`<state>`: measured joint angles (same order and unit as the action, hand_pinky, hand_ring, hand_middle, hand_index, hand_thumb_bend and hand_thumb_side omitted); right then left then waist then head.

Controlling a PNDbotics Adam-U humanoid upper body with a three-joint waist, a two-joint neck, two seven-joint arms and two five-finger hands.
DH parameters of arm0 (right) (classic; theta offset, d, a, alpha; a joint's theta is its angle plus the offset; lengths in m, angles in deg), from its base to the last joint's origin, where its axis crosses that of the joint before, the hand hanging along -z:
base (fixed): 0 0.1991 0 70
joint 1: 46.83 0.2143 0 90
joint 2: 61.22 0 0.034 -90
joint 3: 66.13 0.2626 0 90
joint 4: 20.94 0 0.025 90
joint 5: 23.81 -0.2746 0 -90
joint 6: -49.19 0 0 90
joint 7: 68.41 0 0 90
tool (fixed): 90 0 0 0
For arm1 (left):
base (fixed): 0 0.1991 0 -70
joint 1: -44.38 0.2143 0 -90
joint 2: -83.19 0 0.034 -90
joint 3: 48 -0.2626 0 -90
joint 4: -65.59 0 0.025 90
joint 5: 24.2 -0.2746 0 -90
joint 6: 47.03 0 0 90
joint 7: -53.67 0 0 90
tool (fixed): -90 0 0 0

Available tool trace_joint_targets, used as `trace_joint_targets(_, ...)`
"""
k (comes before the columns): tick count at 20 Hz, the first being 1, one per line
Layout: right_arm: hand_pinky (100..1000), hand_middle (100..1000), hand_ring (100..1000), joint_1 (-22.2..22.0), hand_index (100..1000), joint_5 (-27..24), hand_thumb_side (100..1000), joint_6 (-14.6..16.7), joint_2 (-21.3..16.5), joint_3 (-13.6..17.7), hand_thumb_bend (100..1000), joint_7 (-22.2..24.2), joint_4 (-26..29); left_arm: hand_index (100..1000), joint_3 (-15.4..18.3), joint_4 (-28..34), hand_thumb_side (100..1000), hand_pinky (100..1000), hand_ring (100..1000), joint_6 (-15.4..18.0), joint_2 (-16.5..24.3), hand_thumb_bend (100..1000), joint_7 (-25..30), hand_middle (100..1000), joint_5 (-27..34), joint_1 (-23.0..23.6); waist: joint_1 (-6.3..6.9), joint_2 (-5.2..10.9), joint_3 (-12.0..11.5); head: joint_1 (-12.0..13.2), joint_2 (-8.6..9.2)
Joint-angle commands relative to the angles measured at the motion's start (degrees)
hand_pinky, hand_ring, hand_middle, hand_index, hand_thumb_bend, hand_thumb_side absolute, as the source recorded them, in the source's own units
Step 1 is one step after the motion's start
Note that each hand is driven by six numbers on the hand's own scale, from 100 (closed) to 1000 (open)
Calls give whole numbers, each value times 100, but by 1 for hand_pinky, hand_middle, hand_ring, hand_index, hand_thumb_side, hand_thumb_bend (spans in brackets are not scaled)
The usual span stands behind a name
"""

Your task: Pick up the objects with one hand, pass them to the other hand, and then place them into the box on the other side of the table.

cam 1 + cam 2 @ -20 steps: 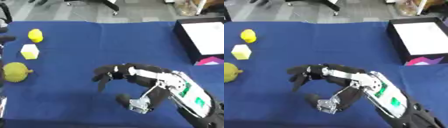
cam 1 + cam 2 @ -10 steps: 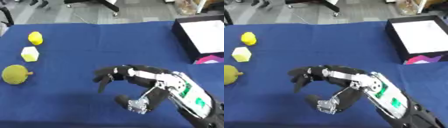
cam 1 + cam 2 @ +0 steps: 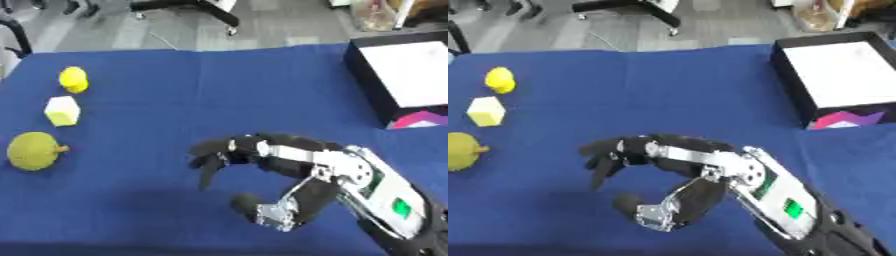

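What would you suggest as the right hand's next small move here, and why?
Probably to hold still while the left hand reaches for the round green-yellow fruit. The right hand hangs over the blue table with relaxed fingers and holds nothing. All three objects, including the pale yellow block and the yellow fruit, lie at the left edge, and the box holds none of them.

The box [image 3: 833,75] runs off the right edge in the left eye view, and the green fruit [image 3: 460,150] is clipped at the left in the right eye view. The left hand isn't showing anywhere.

blue table [image 3: 219,85], chair base [image 3: 188,7] beyond
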<state>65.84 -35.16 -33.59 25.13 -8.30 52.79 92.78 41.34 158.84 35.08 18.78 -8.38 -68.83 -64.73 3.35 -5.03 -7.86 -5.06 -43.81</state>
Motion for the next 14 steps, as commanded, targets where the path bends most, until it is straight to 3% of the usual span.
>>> trace_joint_targets(1, 851, 692, 931, 48, 1000, 39, 442, 32, -77, 14, 100, 24, 87, 935, -105, -313, 223, 853, 813, 101, 178, 226, 613, 844, -411, -236, -5, 73, 2, 8, -31)
trace_joint_targets(3, 851, 692, 931, 44, 1000, 57, 442, 44, -73, 18, 100, 25, 87, 960, -165, -614, 226, 856, 841, 89, 86, 278, 804, 869, -512, -357, -17, 69, 8, 14, -31)
trace_joint_targets(4, 851, 692, 931, 44, 1000, 62, 442, 49, -71, 19, 100, 25, 87, 973, -182, -767, 368, 862, 865, 63, 34, 302, 841, 887, -543, -413, -20, 67, 9, 16, -31)
trace_joint_targets(6, 851, 692, 931, 47, 1000, 68, 442, 57, -70, 17, 100, 29, 87, 985, -214, -1046, 522, 867, 885, 20, -54, 349, 830, 904, -592, -507, -22, 62, 12, 19, -31)
trace_joint_targets(9, 851, 692, 931, 49, 1000, 72, 463, 67, -69, 19, 100, 41, 87, 1000, -253, -1307, 560, 866, 891, 28, -131, 365, 754, 924, -628, -588, -23, 58, 15, 19, -31)
trace_joint_targets(10, 851, 692, 931, 50, 1000, 72, 442, 70, -68, 24, 100, 42, 87, 1000, -228, -1384, 695, 866, 889, 14, -236, 418, 678, 918, -572, -614, -23, 57, 17, 20, -31)
trace_joint_targets(14, 851, 692, 931, 59, 1000, 72, 443, 85, -65, 39, 100, 49, 87, 981, -330, -1880, 666, 862, 844, -14, -492, 308, -60, 870, -551, -647, -31, 52, 36, 26, -31)
